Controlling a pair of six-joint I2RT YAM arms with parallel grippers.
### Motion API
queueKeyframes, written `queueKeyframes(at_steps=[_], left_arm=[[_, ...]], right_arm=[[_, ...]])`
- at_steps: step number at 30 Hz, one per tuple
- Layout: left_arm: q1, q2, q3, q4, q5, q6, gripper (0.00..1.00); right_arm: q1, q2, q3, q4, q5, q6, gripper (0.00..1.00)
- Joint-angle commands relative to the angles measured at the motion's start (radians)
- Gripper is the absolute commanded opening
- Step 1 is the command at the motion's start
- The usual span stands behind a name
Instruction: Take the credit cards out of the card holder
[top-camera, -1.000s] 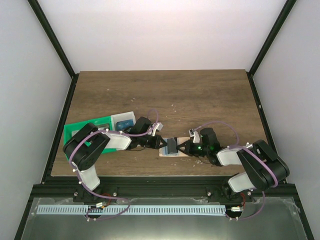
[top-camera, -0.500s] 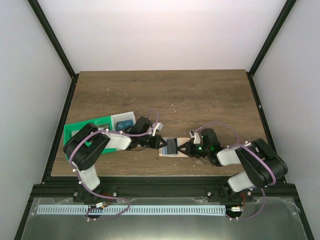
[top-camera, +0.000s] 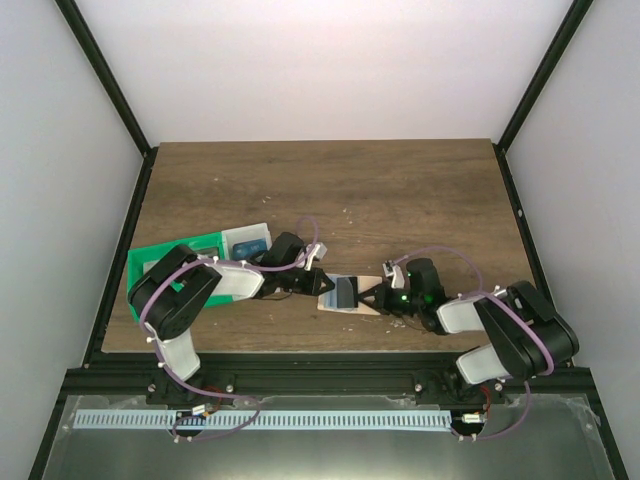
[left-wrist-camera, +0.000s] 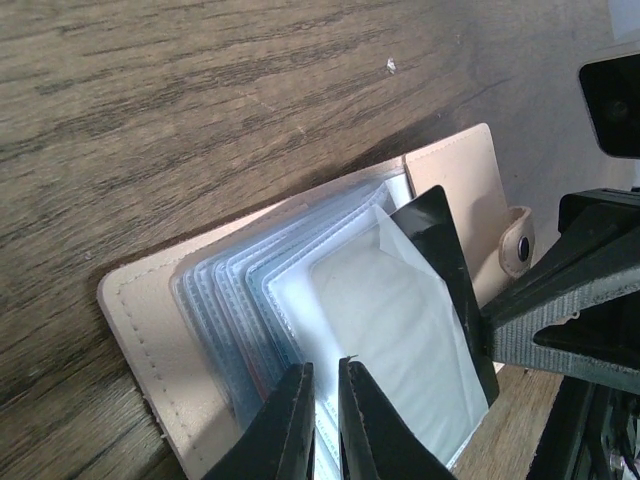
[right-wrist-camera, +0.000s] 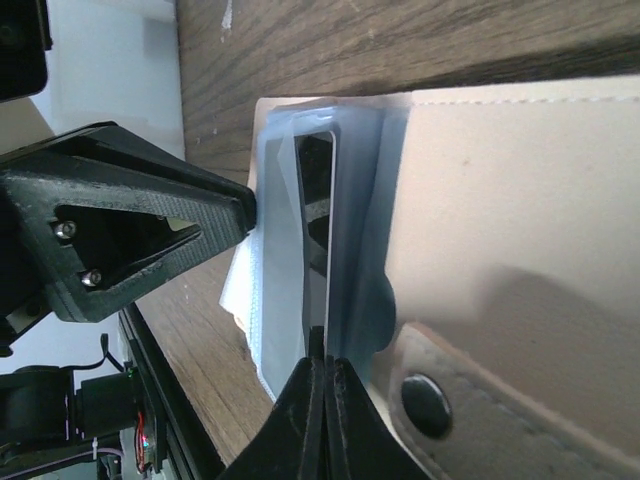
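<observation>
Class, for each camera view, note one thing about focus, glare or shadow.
Top external: sharp, the card holder tiny. Left wrist: soft glare whitens the holder's clear sleeves; the left end effector looks soft. Right wrist: the snap strap shadows the tan cover; right end effector out of focus.

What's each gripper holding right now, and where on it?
The left gripper pinches the tan bifold card holder by its clear plastic sleeves; the right gripper pinches the edge of the dark card sticking out of a sleeve.
</observation>
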Motion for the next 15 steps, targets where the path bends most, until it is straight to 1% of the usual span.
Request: queueKeyframes(at_steps=[1, 2, 4, 5, 12, 15], left_arm=[[0.000, 0.034, 0.004, -0.045, -0.043, 0.018, 0.11], [0.000, 0.036, 0.005, -0.043, -0.041, 0.017, 0.11], [0.000, 0.039, 0.002, -0.037, -0.035, 0.014, 0.11], [0.000, 0.040, 0.001, -0.034, -0.033, 0.014, 0.11], [0.000, 0.044, -0.007, -0.022, -0.030, 0.008, 0.11], [0.000, 0.045, -0.007, -0.016, -0.027, 0.003, 0.11]], right_arm=[[-0.012, -0.035, -0.010, 0.004, -0.019, 0.001, 0.00], [-0.013, -0.036, -0.009, 0.003, -0.023, -0.004, 0.02], [-0.013, -0.026, 0.003, -0.017, -0.023, -0.020, 0.12], [-0.012, -0.019, 0.007, -0.020, -0.022, -0.024, 0.15], [-0.014, 0.037, 0.045, 0.010, -0.022, -0.021, 0.21], [-0.015, 0.081, 0.060, 0.034, -0.046, -0.019, 0.22]])
